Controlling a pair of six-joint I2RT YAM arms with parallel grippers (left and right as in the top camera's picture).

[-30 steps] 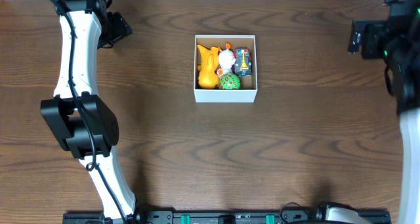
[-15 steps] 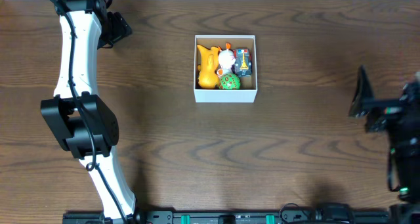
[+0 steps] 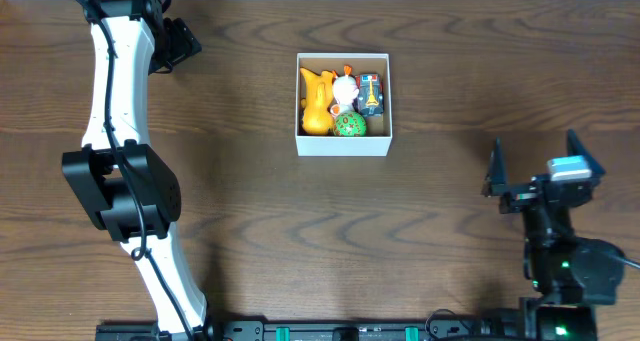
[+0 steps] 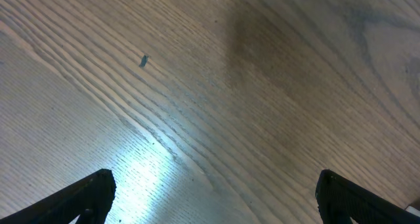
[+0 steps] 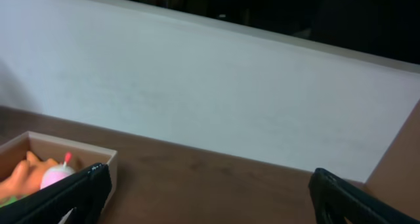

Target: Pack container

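Container (image 3: pixel 343 145) upright, open face up, square walls parallel to table (image 3: pixel 420 231) edges.

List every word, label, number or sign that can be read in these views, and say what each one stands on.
None can be read.
The blue toy vehicle in the container bears coloured markings, too small to make out.
The wooden table and the white wall carry no writing.

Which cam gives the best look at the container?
Overhead: the whole container sits in frame, toys visible inside. Right wrist catches only one corner at its lower left. Left wrist shows just bare table wood.
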